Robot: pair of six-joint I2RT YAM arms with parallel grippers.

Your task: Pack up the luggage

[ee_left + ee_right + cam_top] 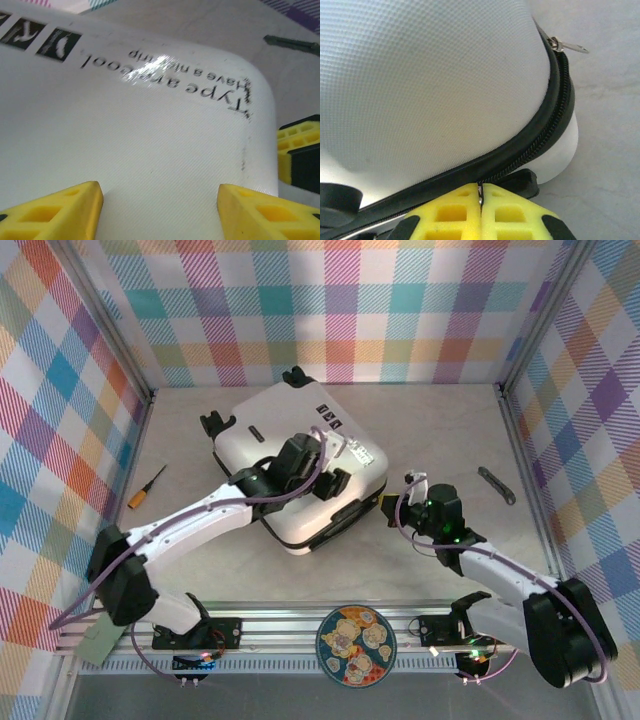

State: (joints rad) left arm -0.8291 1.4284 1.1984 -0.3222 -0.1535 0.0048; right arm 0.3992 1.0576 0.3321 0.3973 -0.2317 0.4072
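Observation:
The luggage lies closed and flat in the middle of the table, its white shell up and its black zipper band running round the edge. My left gripper rests over the lid's right part, open, its yellow fingertips spread wide on the bare white shell beside the printed text. My right gripper sits at the suitcase's near right side, shut on a thin metal zipper pull pinched between its pads. A second zipper pull hangs free further along the band. The right gripper's yellow fingers show past the lid's corner.
An orange-handled screwdriver lies on the table at the left. A grey metal tool lies at the right. A round patterned plate sits on the rail between the arm bases. Plaid walls close in three sides.

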